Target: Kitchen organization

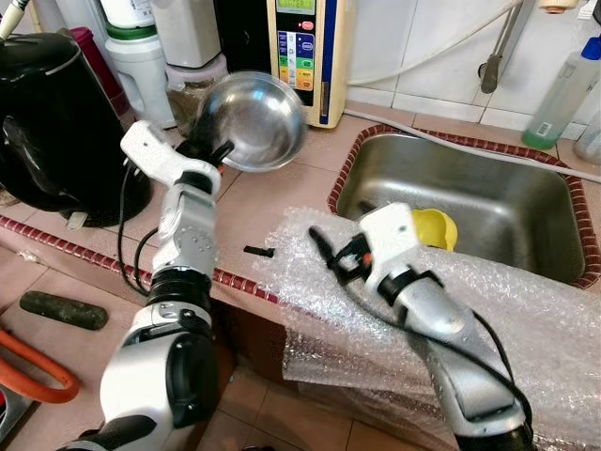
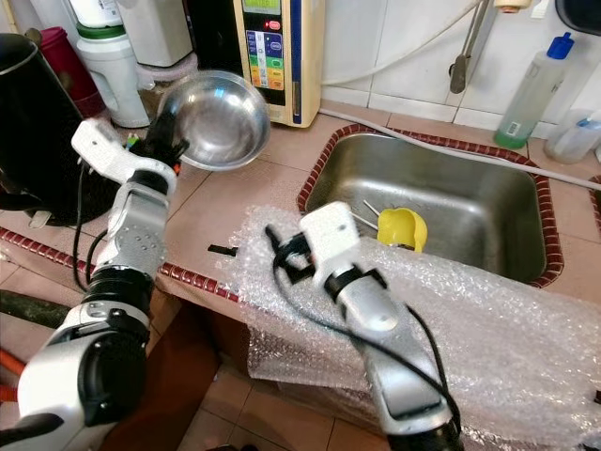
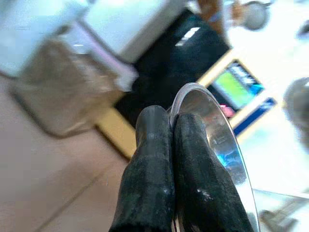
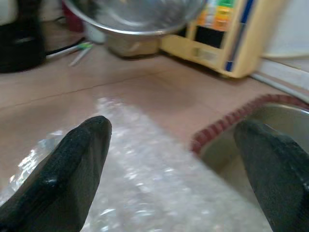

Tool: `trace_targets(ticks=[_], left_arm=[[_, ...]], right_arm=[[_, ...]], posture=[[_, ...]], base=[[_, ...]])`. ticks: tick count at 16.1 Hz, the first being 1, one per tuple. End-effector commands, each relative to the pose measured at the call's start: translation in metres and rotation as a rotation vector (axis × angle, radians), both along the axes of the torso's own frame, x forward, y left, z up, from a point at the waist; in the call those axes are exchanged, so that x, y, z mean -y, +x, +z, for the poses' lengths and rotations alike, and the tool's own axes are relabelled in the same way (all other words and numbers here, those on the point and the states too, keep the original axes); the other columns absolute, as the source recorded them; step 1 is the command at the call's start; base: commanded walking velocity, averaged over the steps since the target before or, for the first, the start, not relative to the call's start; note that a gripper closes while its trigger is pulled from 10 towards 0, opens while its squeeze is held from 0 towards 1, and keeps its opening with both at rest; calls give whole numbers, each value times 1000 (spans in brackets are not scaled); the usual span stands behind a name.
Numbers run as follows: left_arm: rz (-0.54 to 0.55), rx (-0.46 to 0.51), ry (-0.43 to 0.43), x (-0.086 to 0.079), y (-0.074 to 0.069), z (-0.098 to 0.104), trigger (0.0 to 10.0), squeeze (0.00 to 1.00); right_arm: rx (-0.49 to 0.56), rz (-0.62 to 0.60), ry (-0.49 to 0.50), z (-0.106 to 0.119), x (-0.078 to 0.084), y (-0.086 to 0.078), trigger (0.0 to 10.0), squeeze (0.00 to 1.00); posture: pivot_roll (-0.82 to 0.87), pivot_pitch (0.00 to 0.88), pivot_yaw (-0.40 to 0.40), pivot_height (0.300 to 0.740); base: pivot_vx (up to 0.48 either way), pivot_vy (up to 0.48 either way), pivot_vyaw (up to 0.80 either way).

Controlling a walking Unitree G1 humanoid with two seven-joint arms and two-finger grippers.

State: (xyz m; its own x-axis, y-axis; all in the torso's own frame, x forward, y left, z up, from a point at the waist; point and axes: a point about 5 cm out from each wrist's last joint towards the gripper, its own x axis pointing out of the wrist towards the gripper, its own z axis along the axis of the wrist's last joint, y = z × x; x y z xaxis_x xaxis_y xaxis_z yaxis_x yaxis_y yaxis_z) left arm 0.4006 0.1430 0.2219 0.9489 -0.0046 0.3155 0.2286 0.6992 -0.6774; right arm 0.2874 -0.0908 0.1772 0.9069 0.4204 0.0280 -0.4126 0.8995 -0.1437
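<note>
A shiny steel bowl [image 1: 255,120] hangs tilted above the tan counter, in front of the appliances at the back. My left gripper [image 1: 218,150] is shut on the bowl's rim [image 3: 193,96], with both black fingers [image 3: 149,159] pinched together over the edge. My right gripper [image 1: 324,249] stands open over the sheet of bubble wrap [image 1: 526,310], just left of the sink [image 1: 507,178], with nothing between its fingers [image 4: 82,159]. A yellow cup [image 1: 434,228] lies in the sink beside the right wrist.
A black appliance [image 1: 56,113] stands at the left. A cream water unit [image 1: 305,47] and white jugs [image 1: 141,56] line the back wall. A green soap bottle [image 1: 562,94] stands behind the sink. A small black piece [image 1: 259,251] lies on the counter.
</note>
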Motion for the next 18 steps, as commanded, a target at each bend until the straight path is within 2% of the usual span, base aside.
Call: trace_targets(ticks=[1,2,4,6,10,15,16,18], left_arm=[[-67,84,27,12,-2,16,0,0],[-126,109,59,24,-7,14,0,0],[-183,93,78,42,-16,0,0,0],[-244,85,73,56,-26,-10,0,0],[-338,109,67,76,-40,-12,0,0],[-389,114,37,83,-50,-11,0,0],[-398,118,34,85,-52,-10,0,0],[-406,118,31,86,-54,-9,0,0]], right_arm=[[22,-54,64,8,5,6,10000,0],[36,-122,169,16,13,12,10000,0],[84,-159,330,32,21,14,10000,0],[87,-171,400,34,25,15,10000,0],[55,-219,418,29,29,21,10000,0],[-13,-211,495,25,21,39,10000,0],[-20,-204,622,31,18,45,0,0],[-46,-202,695,35,15,51,0,0]], posture=[[-26,60,44,740],[-26,58,45,740],[-24,54,51,740],[-24,52,52,740],[-19,51,49,740],[-21,45,49,740],[-19,43,47,740],[-18,42,44,740]], base=[[0,0,0],[0,0,0],[0,0,0],[0,0,0],[0,0,0],[0,0,0],[0,0,0],[0,0,0]])
